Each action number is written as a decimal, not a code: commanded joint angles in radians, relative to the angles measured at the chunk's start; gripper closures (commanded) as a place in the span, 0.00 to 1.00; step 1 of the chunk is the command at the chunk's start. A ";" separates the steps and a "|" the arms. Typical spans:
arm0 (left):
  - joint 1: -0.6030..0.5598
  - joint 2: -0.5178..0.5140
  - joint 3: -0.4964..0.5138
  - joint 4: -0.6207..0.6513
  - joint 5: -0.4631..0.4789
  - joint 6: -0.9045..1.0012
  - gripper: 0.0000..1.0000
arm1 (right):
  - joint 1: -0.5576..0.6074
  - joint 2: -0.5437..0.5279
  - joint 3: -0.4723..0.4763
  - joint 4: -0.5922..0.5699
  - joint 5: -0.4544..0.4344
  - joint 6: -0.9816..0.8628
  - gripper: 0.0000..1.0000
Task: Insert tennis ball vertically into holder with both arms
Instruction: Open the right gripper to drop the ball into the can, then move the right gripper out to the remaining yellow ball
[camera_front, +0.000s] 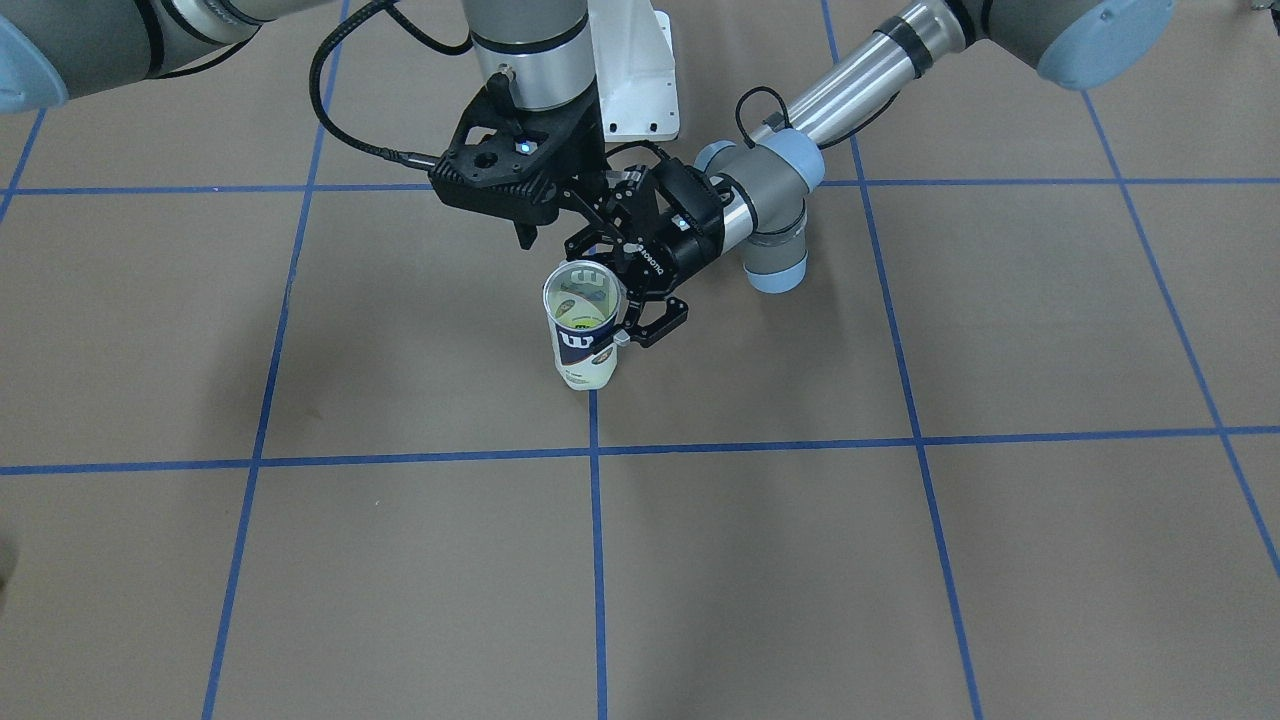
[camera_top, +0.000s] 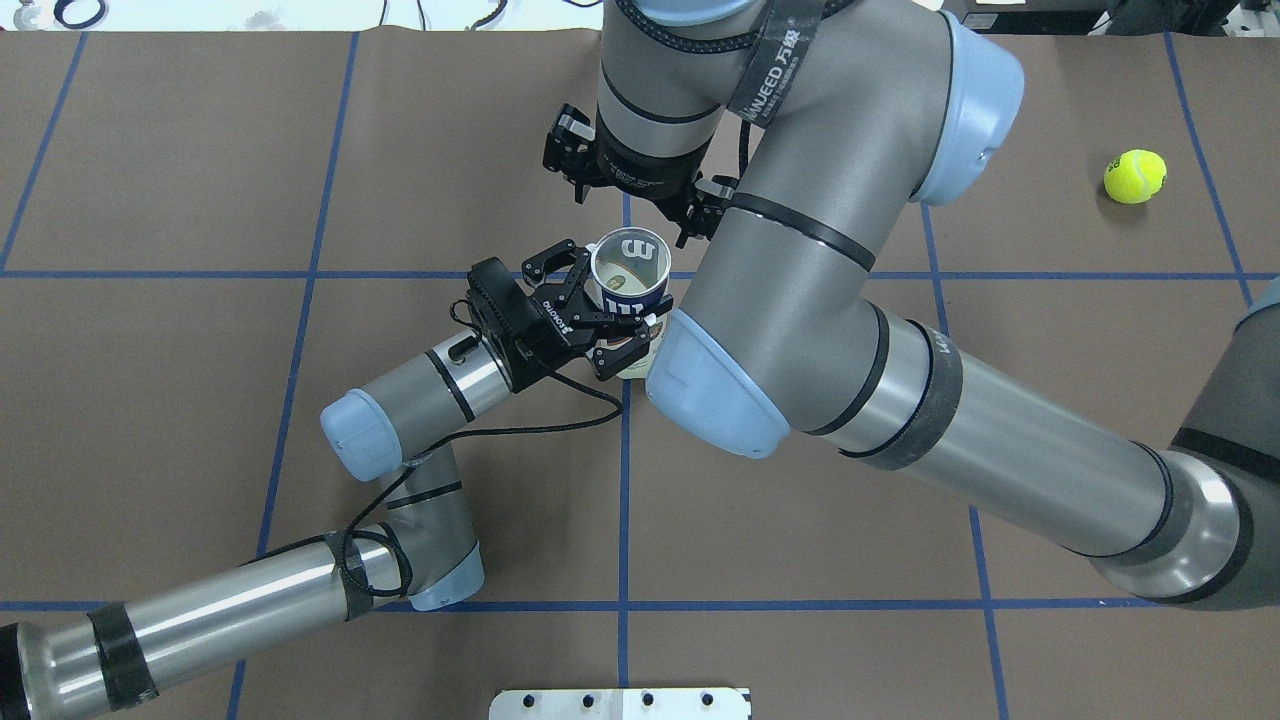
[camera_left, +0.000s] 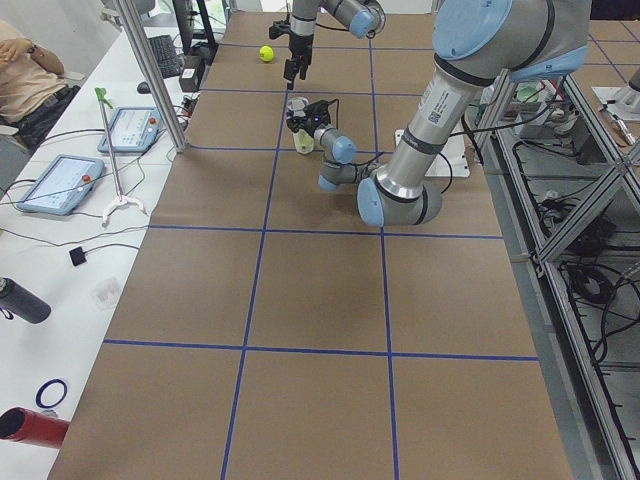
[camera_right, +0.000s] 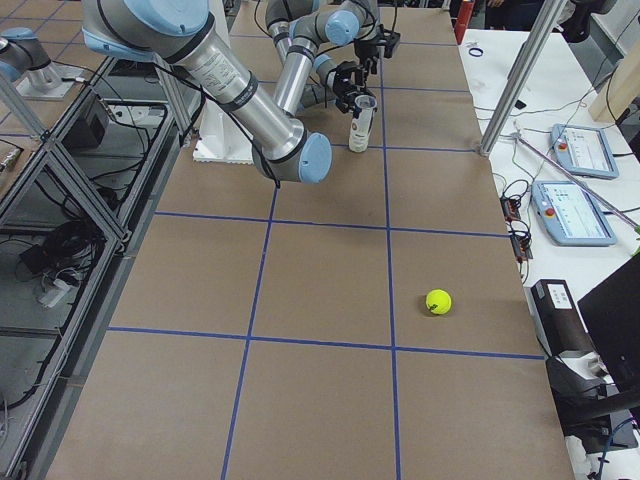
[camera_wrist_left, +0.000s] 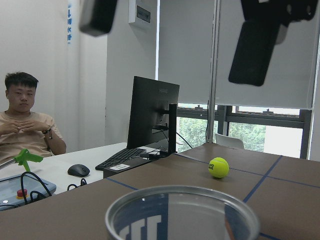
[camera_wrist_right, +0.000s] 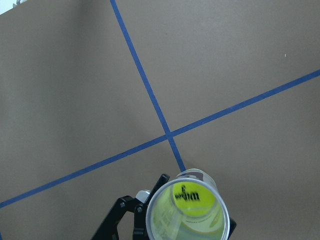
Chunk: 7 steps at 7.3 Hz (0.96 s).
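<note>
The holder (camera_front: 583, 335) stands upright on the brown table, a clear can with a navy label and silvery rim (camera_wrist_left: 182, 207). A tennis ball (camera_wrist_right: 194, 197) with black lettering lies at its bottom. My left gripper (camera_top: 612, 305) comes in from the side and is shut on the holder's body, one finger on each side. My right gripper (camera_top: 638, 180) hangs straight above the can's mouth. It is open, its two fingers (camera_wrist_left: 255, 50) spread wide with nothing between them.
Another tennis ball (camera_top: 1135, 175) lies loose on the table far to my right, also in the right exterior view (camera_right: 438, 301). The white pedestal (camera_front: 635, 70) stands behind the arms. A person (camera_wrist_left: 25, 120) sits at the side desk with a monitor (camera_wrist_left: 152, 112).
</note>
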 joint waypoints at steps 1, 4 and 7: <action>0.000 0.001 0.000 -0.002 0.000 0.000 0.16 | 0.010 -0.043 0.041 -0.005 0.002 -0.046 0.00; 0.002 0.005 -0.018 0.000 0.000 -0.001 0.16 | 0.188 -0.238 0.118 0.004 0.082 -0.398 0.00; 0.003 0.005 -0.023 0.000 0.000 0.000 0.16 | 0.390 -0.405 0.084 0.070 0.179 -0.774 0.00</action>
